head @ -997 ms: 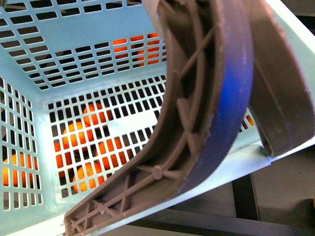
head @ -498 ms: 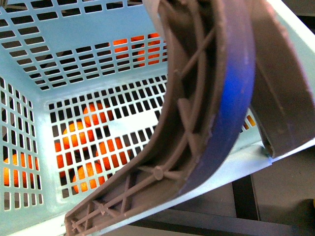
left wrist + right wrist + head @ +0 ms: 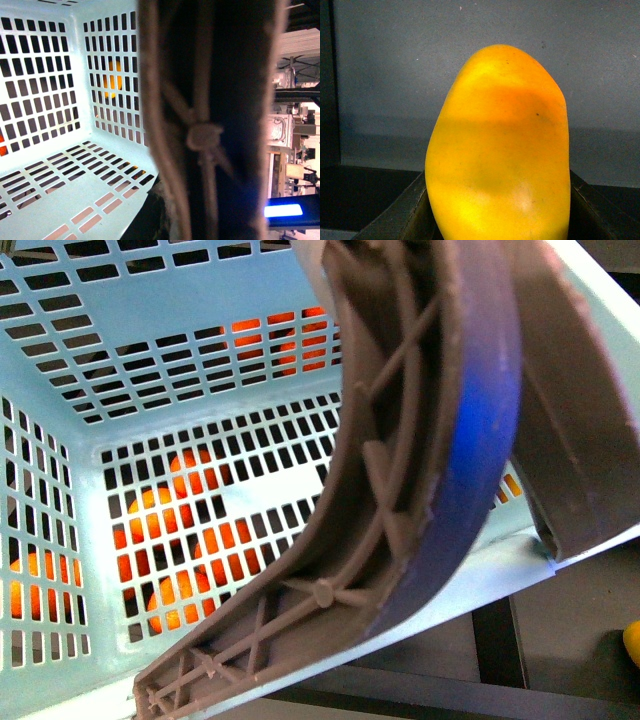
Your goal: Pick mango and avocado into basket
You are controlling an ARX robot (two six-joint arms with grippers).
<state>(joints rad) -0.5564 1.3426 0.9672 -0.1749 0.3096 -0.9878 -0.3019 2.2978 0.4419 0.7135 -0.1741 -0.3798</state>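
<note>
Mango (image 3: pixel 500 150) clasped by right gripper (image 3: pixel 497 220), outside the basket (image 3: pixel 200 330).
Front view: basket fills frame, brown handle (image 3: pixel 420 440) across it, orange fruits (image 3: pixel 190 475) behind lattice; yellow sliver at right edge. Left wrist view: basket interior, blurred handle; left gripper's grasp cannot be told. Right wrist view: mango upright between dark fingers (image 3: pixel 395 212), grey surface behind.

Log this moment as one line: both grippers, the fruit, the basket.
right gripper: shut on mango | left gripper: partly in view at handle, grasp unclear | basket: no fruit seen inside | avocado: not in view
</note>
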